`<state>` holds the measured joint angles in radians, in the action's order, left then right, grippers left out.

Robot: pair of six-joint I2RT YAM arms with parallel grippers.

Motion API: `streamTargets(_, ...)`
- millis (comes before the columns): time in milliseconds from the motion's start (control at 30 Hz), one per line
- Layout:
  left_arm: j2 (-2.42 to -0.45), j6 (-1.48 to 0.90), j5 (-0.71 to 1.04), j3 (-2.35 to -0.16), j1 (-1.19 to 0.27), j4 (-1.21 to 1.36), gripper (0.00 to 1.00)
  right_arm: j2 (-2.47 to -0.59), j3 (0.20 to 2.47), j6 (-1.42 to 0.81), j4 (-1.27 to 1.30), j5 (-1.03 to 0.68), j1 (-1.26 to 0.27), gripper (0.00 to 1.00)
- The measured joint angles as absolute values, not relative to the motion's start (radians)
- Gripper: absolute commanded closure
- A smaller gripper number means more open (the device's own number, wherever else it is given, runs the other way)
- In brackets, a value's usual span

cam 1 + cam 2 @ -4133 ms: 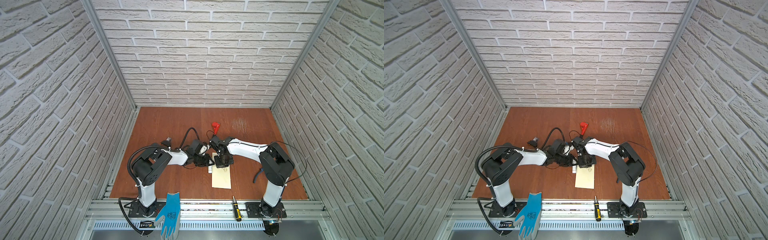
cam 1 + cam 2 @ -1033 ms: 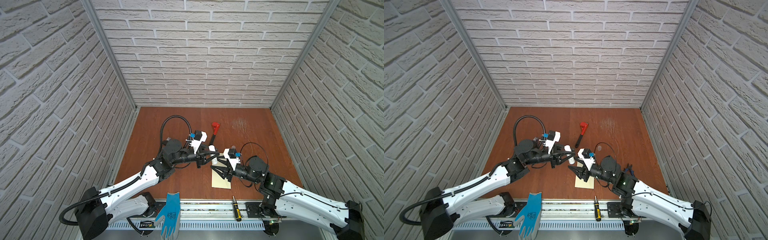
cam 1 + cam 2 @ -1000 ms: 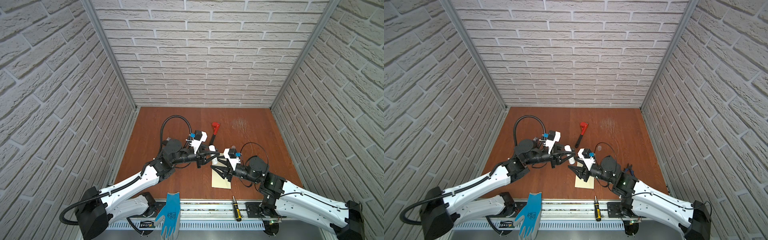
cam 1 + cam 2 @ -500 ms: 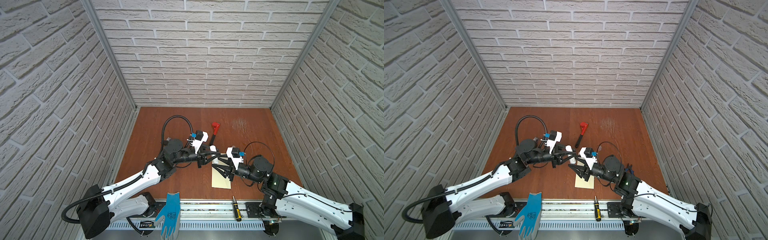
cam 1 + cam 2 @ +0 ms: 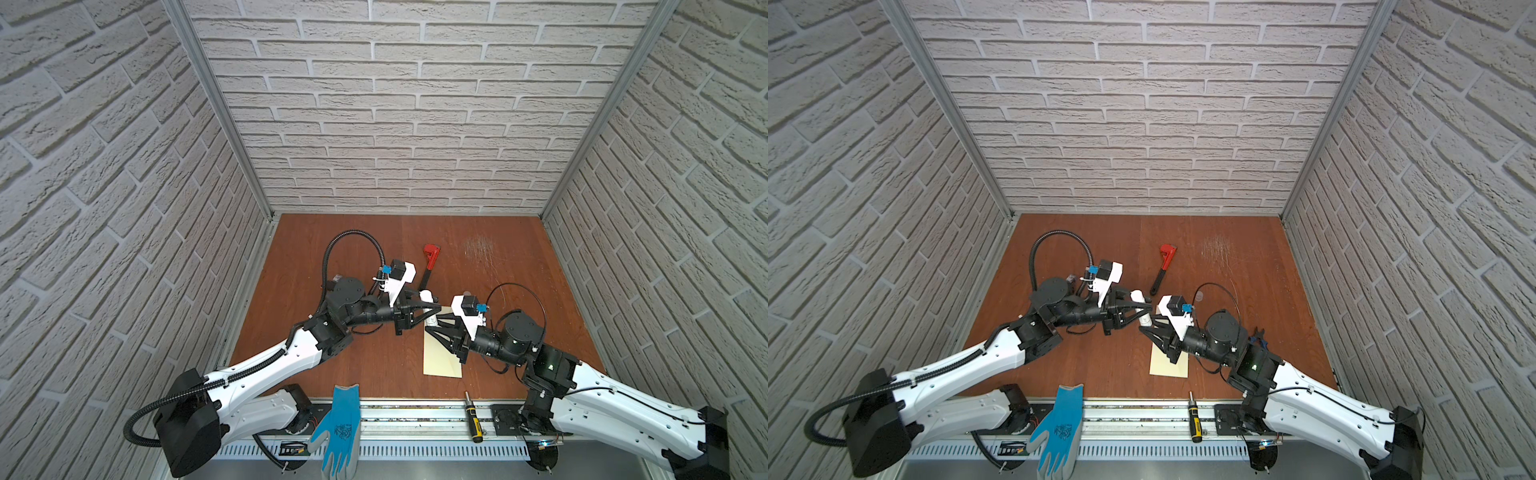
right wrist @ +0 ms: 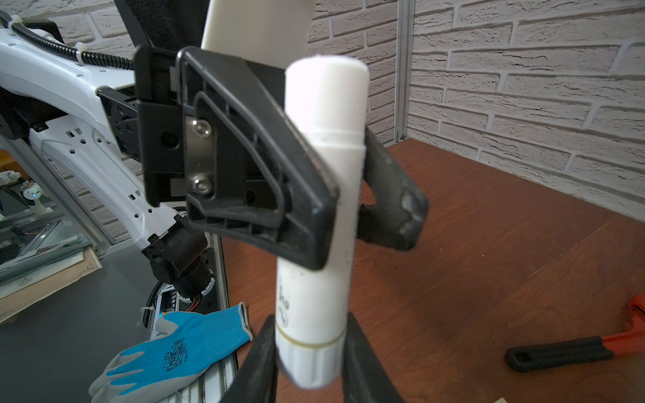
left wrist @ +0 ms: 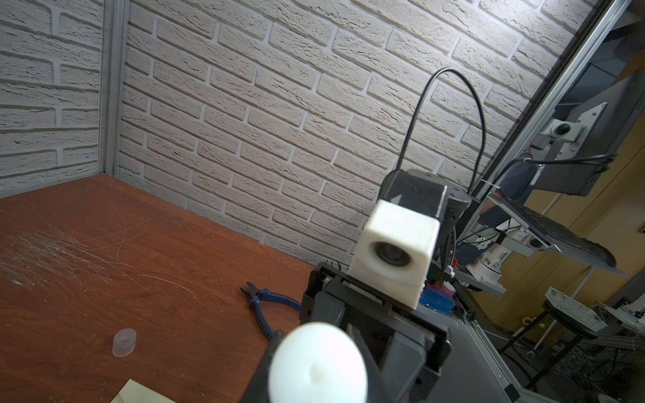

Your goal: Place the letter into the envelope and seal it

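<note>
Two robot arms meet above a brown desk [image 5: 507,266], sharing a white glue stick [image 6: 314,300]. The left hand [image 6: 349,226] is clamped around the middle of the stick and holds it clear of the desk. The right hand [image 6: 309,363] has its two fingers pressed against either side of the ribbed base at the stick's end, so it appears closed on it. This shared grip likely lets one hand steady the barrel while the other turns the base to wind glue out, ready for the flap.

A small clear cap [image 7: 124,343] lies by itself on the desk, a little right of the middle. The cream envelope [image 5: 442,361] lies flat near the front edge, right of the middle, partly under the right hand. The letter cannot be seen. It is probably already inside, though nothing shows that.

Compared with a second ago, the right hand's fingers have narrowed from a wider gap onto the base. The left hand's grip and the envelope's place are unchanged.
</note>
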<state>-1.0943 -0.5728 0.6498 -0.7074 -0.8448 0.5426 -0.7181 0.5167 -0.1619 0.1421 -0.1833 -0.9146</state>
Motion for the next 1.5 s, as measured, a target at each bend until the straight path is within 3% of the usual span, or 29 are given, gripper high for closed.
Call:
streamTargets(400, -1.135, -0.598, 0.650, -0.698, -0.847, 0.600, 1.00, -0.721, 0.521, -0.160, 0.116, -0.150, -0.912, 0.77)
streamTargets(633, -1.136, -0.551, 0.501, -0.698, -0.885, 0.572, 1.00, -0.749, 0.521, -0.165, 0.132, -0.073, -0.916, 0.80)
streamTargets(867, -1.112, -0.542, 0.272, -0.672, -0.927, 0.555, 1.00, -0.811, 0.516, -0.114, 0.197, 0.222, -1.041, 0.82)
streamTargets(1100, -1.125, -0.537, 0.062, -0.648, -0.963, 0.606, 1.00, -1.005, 0.516, 0.012, 0.433, 0.649, -1.201, 0.80)
streamTargets(1300, -1.159, -0.533, -0.047, -0.635, -0.979, 0.662, 1.00, -1.195, 0.526, 0.107, 0.665, 0.884, -1.258, 0.67)
streamTargets(1500, -1.146, -0.509, -0.087, -0.619, -0.978, 0.638, 1.00, -1.270, 0.555, 0.171, 0.737, 0.911, -1.323, 0.47)
